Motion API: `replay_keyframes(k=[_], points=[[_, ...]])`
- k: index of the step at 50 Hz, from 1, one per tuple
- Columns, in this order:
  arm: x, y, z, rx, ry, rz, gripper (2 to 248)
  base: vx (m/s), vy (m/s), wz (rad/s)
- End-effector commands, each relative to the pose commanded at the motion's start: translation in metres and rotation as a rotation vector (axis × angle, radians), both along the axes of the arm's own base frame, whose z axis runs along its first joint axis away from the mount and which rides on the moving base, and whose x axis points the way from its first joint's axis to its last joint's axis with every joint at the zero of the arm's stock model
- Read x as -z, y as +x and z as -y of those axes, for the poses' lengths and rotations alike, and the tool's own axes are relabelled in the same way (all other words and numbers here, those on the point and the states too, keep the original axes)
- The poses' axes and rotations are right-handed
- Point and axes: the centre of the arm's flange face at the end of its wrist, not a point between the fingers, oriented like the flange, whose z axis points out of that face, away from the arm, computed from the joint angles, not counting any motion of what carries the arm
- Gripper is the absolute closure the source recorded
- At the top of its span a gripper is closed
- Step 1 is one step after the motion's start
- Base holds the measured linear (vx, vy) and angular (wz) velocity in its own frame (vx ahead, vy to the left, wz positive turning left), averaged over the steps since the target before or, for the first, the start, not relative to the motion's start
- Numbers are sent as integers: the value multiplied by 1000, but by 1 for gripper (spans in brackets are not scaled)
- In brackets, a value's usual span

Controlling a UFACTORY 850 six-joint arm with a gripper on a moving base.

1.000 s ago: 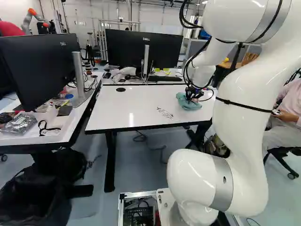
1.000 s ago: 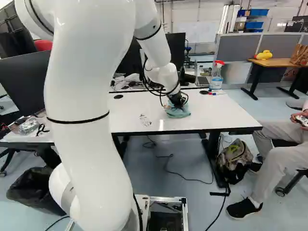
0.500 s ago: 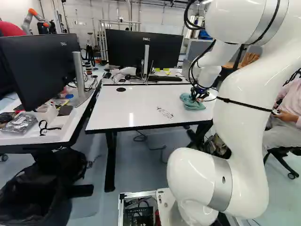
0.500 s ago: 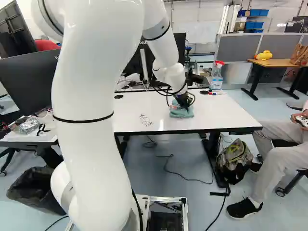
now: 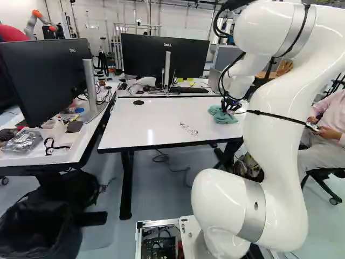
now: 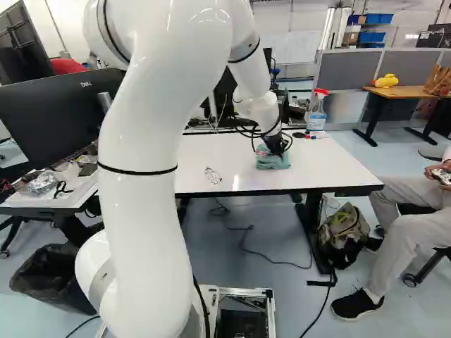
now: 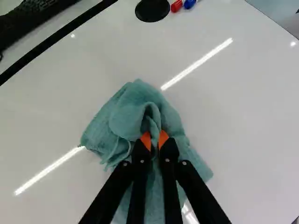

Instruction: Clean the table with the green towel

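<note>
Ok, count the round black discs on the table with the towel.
2. One disc is near the table's far left corner; the other disc is beyond the towel, beside a red marker.

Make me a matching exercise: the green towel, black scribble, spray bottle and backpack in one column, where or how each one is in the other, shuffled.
1. Green towel
2. Black scribble
3. Spray bottle
4. Backpack

A. Upright, with red on its head
B. On the floor, by a table leg
C. Marked on the white tabletop, left of the towel in the left base view
D. Bunched up, pinched between the orange-padded fingers

Pairs: 1-D, 2-C, 3-A, 4-B
</note>
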Motion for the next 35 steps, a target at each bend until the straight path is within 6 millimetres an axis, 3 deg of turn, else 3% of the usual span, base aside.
replay_keyframes(k=[16,35], points=[[1,24,-13,-36,-5,10,212,0,0,0],[0,15,-45,-77,2,-3,212,0,0,0]])
